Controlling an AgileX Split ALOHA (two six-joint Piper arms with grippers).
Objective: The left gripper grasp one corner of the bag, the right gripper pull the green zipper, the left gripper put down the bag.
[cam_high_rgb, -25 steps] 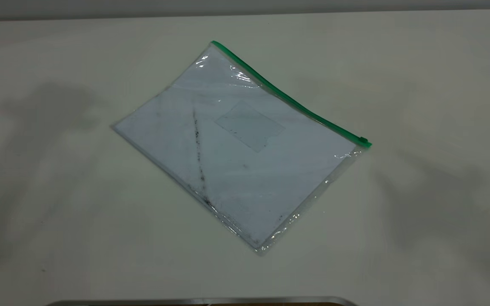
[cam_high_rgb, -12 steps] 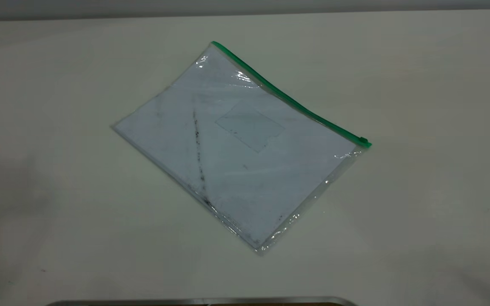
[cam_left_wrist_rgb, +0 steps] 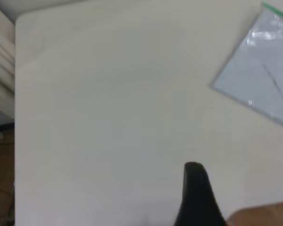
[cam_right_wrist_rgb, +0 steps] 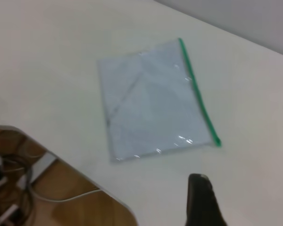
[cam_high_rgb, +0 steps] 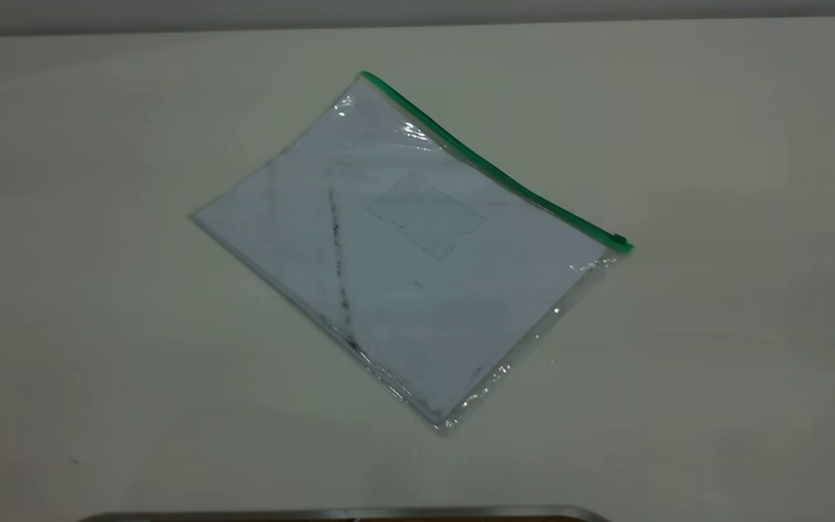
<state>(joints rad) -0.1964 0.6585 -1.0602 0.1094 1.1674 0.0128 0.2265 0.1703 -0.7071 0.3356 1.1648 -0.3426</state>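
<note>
We see the bag [cam_high_rgb: 403, 246] lying flat mid-bench [cam_high_rgb: 715, 362], turned diagonally, its green zipper [cam_high_rgb: 493, 170] along the far-right edge, bare surface all round. Both end effectors are spread.

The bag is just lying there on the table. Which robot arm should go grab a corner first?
Probably the left. The bag lies flat and untouched, and the left wrist view shows its nearest corner ahead of the left gripper. The green zipper slider sits at the end toward the right arm's side, which suits the right gripper for pulling later.
</note>
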